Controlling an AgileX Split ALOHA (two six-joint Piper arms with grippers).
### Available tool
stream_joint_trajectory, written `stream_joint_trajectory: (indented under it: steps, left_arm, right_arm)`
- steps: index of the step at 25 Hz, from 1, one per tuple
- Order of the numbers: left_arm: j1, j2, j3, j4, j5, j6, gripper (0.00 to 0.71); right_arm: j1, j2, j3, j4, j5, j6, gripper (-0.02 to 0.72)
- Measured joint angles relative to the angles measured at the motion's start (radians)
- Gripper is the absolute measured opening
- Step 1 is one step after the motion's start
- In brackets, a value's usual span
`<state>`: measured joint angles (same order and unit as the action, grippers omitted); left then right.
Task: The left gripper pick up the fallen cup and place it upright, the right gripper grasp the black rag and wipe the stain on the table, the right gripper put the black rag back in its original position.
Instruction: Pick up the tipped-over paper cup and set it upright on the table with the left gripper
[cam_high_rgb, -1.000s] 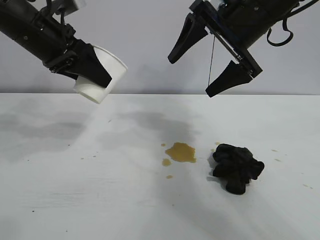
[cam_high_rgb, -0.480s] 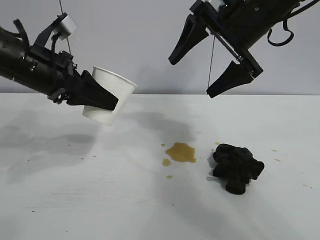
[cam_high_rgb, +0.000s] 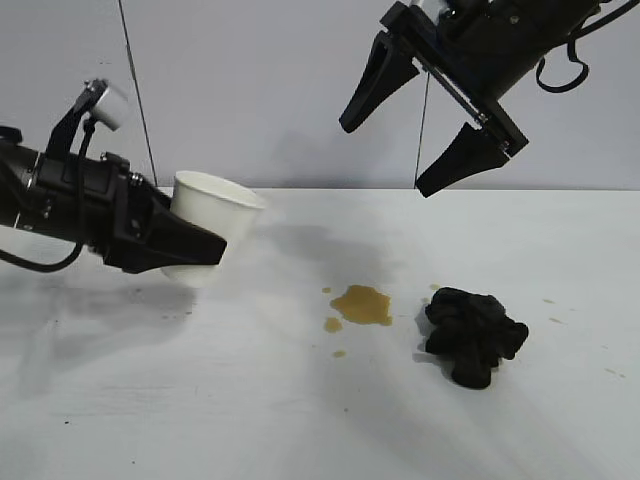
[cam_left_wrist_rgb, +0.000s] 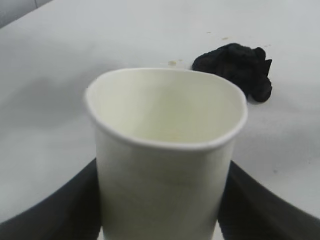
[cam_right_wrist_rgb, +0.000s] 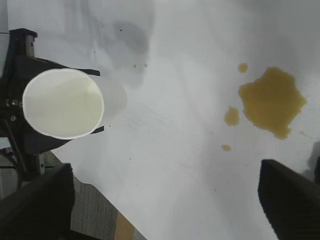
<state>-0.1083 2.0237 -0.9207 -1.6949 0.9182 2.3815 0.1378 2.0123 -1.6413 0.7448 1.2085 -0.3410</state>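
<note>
My left gripper is shut on the white paper cup and holds it nearly upright, mouth up, low over the left part of the white table. The cup fills the left wrist view between my two black fingers, and it also shows in the right wrist view. The yellowish-brown stain lies mid-table, with small droplets beside it. The crumpled black rag lies just right of the stain. My right gripper hangs wide open, high above the stain and rag.
In the left wrist view the rag lies beyond the cup. In the right wrist view the stain is on the table, and the table's edge runs past the cup with floor beyond.
My left gripper has come down with the cup, turning it from tilted to nearly upright, close to the table. The right gripper has stayed in place.
</note>
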Motion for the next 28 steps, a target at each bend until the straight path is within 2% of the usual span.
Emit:
stream_joint_trajectory:
  steps: [3, 6, 18, 28]
  left_arm:
    - [0.035, 0.046, 0.0, -0.003, 0.045, 0.01, 0.428]
    - [0.049, 0.07, 0.0, -0.003, 0.078, 0.049, 0.428]
    - [0.051, 0.078, -0.002, -0.005, 0.111, 0.252, 0.426]
    - [0.051, 0.178, -0.055, -0.008, 0.202, 0.269, 0.425]
  right_arm:
    - [0.0, 0.0, 0.0, -0.001, 0.0, 0.0, 0.694]
    - [0.0, 0.0, 0.0, -0.003, 0.0, 0.0, 0.694]
    - [0.0, 0.0, 0.0, -0.016, 0.0, 0.0, 0.694]
    - [0.0, 0.0, 0.0, -0.016, 0.0, 0.0, 0.694]
